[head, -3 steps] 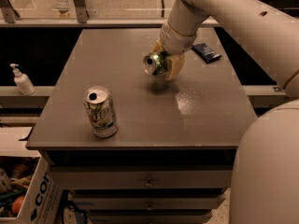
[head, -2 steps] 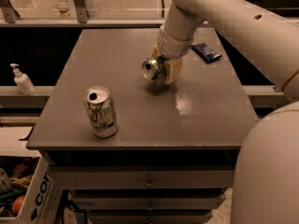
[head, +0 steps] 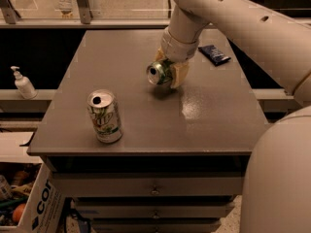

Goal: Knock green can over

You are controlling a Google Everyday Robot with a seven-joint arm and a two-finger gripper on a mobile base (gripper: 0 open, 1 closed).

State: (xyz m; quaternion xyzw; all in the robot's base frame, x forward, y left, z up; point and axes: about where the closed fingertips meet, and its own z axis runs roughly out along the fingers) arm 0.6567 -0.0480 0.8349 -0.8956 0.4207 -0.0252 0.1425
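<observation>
You see the gripper (head: 168,76) just above the middle of the grey surface (head: 218,115), slightly towards the top of the frame, its tan fingers (head: 179,74) opening around the green can (head: 158,73). The can lies tipped on its side between them, silver top turned towards the lower left. A white can (head: 104,116) stands upright near the surface's lower left edge, well apart. A dark packet (head: 214,54) lies at the upper right.
</observation>
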